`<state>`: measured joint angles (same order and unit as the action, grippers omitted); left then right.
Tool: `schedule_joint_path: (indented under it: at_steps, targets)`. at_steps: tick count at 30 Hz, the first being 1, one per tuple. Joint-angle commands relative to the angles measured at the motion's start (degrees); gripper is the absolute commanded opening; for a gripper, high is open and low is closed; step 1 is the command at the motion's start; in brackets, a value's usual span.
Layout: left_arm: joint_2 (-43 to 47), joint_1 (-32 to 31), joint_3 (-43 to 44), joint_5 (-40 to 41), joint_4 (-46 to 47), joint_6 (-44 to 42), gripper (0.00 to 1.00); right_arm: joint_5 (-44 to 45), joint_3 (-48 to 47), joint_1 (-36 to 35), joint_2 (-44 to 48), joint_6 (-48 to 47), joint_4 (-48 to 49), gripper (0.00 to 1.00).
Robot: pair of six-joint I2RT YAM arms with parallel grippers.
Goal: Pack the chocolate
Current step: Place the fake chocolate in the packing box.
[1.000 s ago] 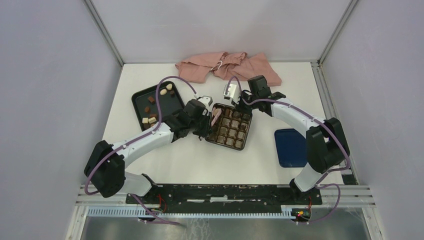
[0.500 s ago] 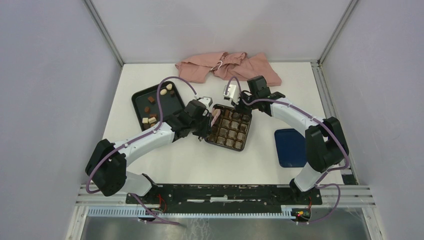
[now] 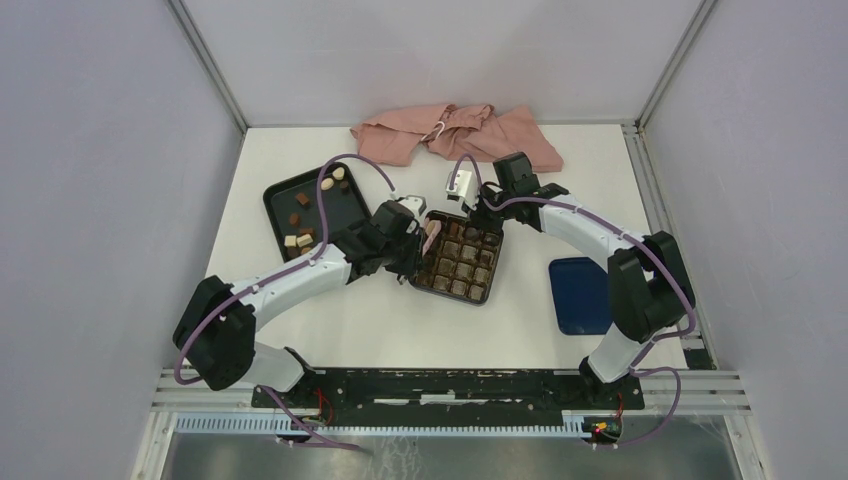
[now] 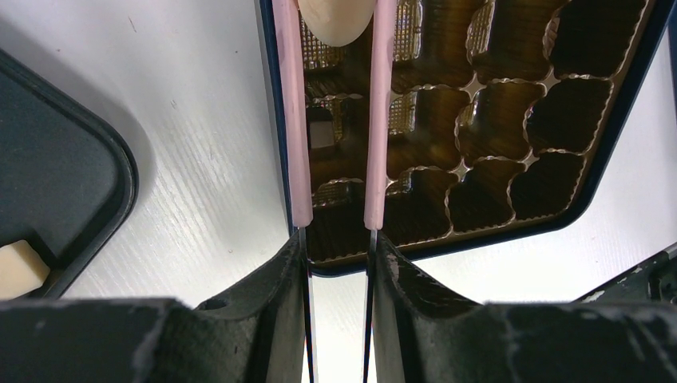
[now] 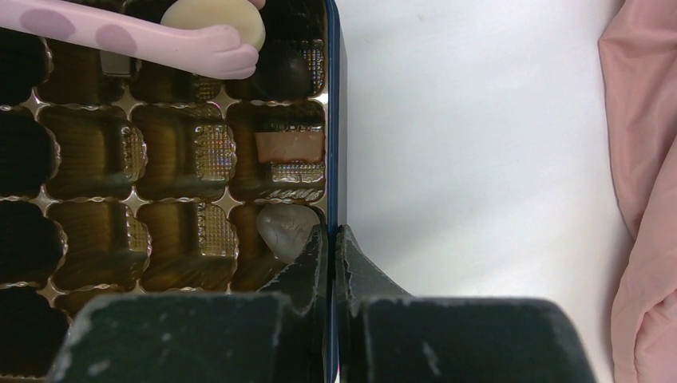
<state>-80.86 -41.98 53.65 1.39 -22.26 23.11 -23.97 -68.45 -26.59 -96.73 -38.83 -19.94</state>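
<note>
Left wrist shows left tool (image 4: 336, 9) pinching a cream chocolate (image 4: 335, 25), unclear from above; right tool (image 5: 330, 236) clamps the box rim (image 5: 333, 120).

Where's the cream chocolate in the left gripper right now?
Left wrist view, top: the cream chocolate sits between the left gripper's pink fingers, over the box's cell column beside the wall facing the black tray.

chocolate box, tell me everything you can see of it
The box is square and dark blue, with a glossy brown insert of ribbed cups, many of them empty; a few hold pieces. It is tilted over the white table, turned askew. The right gripper is shut on its rim, and the left gripper holds a cream chocolate over a cup at its edge.
</note>
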Motion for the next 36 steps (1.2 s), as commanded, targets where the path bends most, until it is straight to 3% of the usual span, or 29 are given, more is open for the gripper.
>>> schedule_joint_path:
  at_steps: [1,26,36]
  targets:
    - [-0.60,-0.45,2.25,-0.24,0.51,-2.15,0.38,-1.14,-3.41,0.19,-0.23,0.48,1.33,0.00]
    - [1.53,-0.83,2.60,-0.38,-0.25,-1.40,0.40,-0.55,-3.74,0.74,-1.60,0.86,1.00,0.00]
    - [5.11,-0.22,2.80,-1.12,0.01,0.28,0.39,-4.79,-4.37,2.38,-7.17,2.07,0.37,0.00]
